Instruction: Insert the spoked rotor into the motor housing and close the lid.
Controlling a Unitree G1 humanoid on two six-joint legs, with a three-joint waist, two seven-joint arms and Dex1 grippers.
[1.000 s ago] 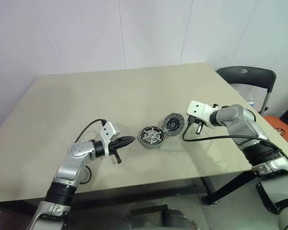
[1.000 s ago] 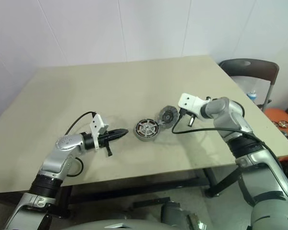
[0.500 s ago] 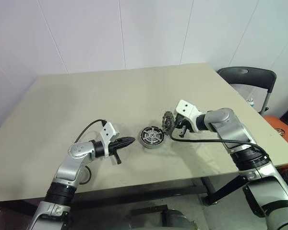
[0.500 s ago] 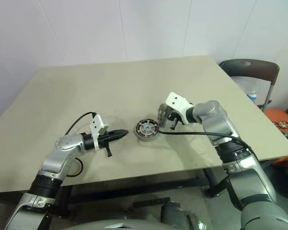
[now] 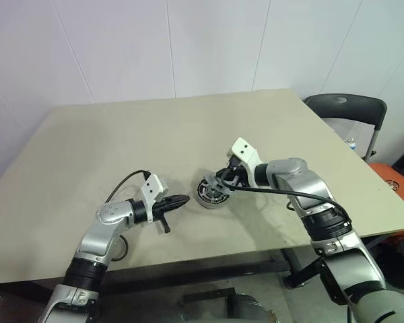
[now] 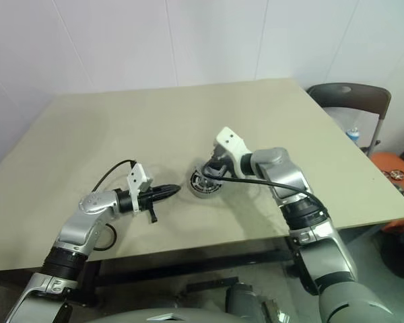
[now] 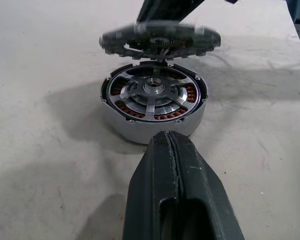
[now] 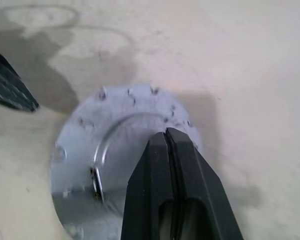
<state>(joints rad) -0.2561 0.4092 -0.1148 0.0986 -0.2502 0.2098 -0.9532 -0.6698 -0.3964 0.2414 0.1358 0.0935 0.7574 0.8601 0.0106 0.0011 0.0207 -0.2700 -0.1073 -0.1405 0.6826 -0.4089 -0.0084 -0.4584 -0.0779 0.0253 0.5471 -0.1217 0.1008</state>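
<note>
The right gripper (image 5: 223,180), its two black fingers pressed together, grips the lid (image 7: 160,39), a silvery disc with a segmented rim, and holds it just above the motor housing (image 7: 154,102) without touching it. The housing sits open on the beige table (image 5: 121,134), copper coils ringing a silvery centre, with the spoked rotor (image 7: 155,94) already seated inside it. The left gripper (image 5: 180,200), fingers closed on nothing, rests near the housing, pointing toward it. A dark chair (image 5: 347,108) stands beyond the table's far right corner
</note>
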